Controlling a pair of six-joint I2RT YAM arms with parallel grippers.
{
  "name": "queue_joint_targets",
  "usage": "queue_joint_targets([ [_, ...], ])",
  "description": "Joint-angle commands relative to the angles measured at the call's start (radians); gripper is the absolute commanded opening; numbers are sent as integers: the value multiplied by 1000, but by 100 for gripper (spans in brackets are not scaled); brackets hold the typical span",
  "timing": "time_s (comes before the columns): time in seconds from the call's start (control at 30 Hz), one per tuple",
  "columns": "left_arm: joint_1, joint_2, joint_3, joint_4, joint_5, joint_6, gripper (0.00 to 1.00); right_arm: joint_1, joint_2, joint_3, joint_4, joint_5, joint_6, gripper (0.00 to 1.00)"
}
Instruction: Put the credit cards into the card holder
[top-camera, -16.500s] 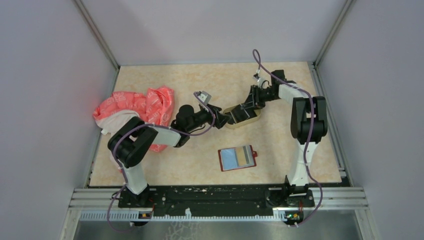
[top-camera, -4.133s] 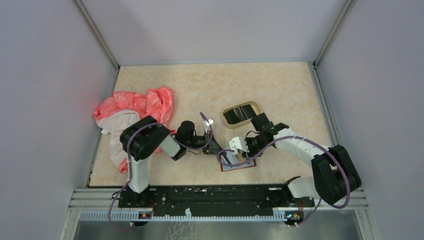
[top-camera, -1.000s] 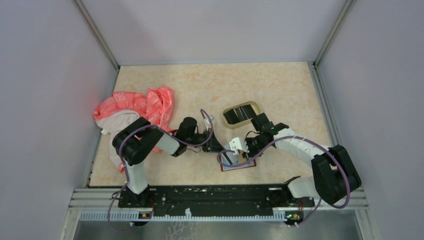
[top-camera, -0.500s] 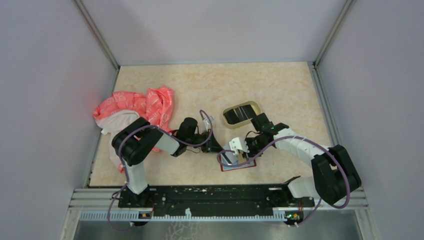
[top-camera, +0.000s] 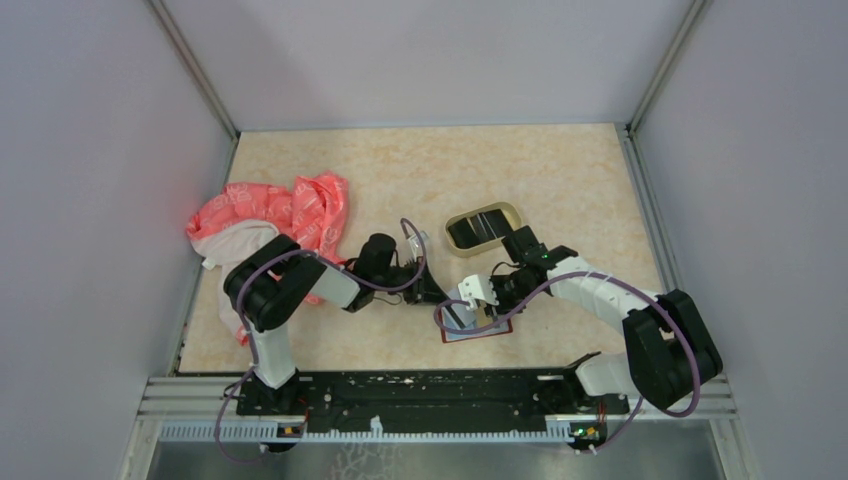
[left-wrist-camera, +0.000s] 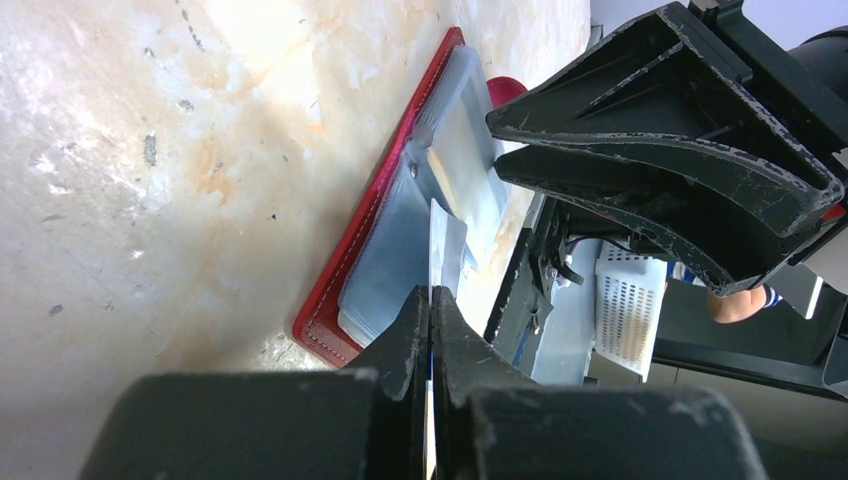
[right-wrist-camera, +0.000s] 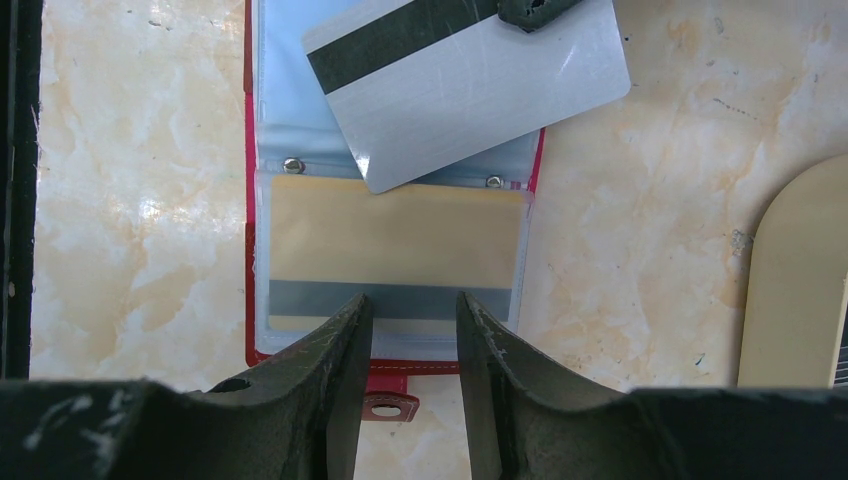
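Moved from tray to wallet: left claw, right claw. Left claw pinches striped card, long axis skewed over wallet's fold; right claw half-spread at tab edge.

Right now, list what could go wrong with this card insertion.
The grey-white plastic card with a dark stripe lies skewed over the clear sleeve of the red leather-like card holder; a corner could snag. The left claw pinches only the card's edge, so it may pivot or slip. The right claw stands over the holder's tab end with parted jaws; if nothing pins it, the holder might slide.
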Motion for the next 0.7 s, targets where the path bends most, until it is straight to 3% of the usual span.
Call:
queue_joint_targets([
  [0.0,-10,21,31,11,1,7,0,8,-1,15,-42,3,-18,37],
  [0.67,-26,73,24,87,49,-24,0,8,-44,44,-80,-106,-13,48],
])
